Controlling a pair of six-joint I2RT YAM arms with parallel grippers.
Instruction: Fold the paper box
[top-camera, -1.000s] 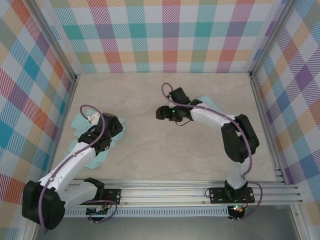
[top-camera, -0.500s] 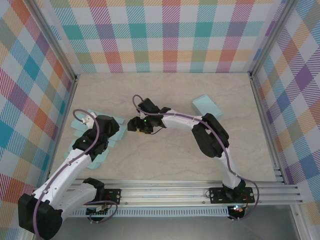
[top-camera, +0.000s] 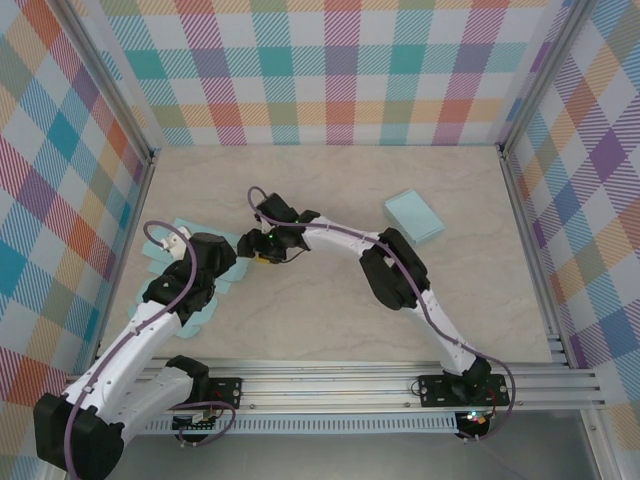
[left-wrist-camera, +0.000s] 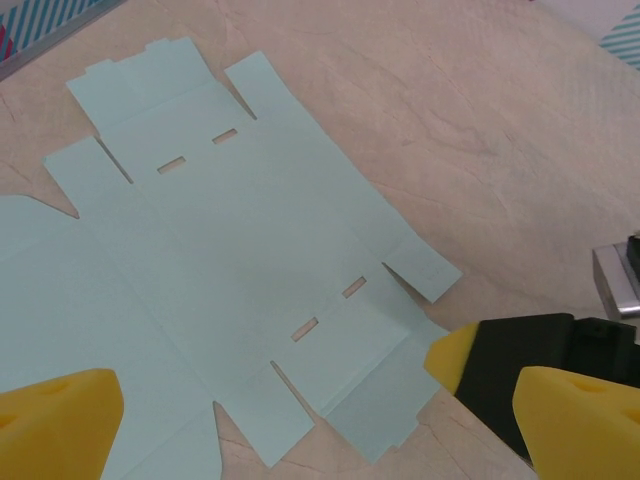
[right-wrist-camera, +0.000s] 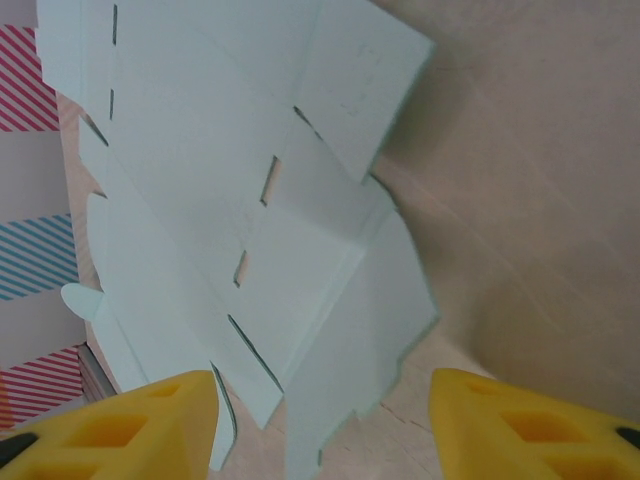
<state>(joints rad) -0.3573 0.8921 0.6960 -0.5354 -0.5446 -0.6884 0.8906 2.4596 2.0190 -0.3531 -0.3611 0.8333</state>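
The paper box is a flat, light blue die-cut sheet (left-wrist-camera: 230, 250) lying on the table at the left (top-camera: 197, 312). My left gripper (left-wrist-camera: 320, 430) hovers over it, wide open, with nothing between its yellow fingers. My right gripper (top-camera: 258, 250) reaches across to the sheet's right edge. Its black, yellow-tipped finger (left-wrist-camera: 470, 360) sits by the corner flap in the left wrist view. In the right wrist view that flap (right-wrist-camera: 360, 330) is lifted and stands between the open right gripper (right-wrist-camera: 330, 430) without being pinched.
A folded light blue box (top-camera: 414, 216) rests at the back right of the table. Plaid walls enclose the table on three sides, and a metal rail (top-camera: 330, 385) runs along the near edge.
My right arm swept left from beside the folded box to the flat sheet's right edge, and its jaws narrowed. The left gripper shifted slightly over the sheet.
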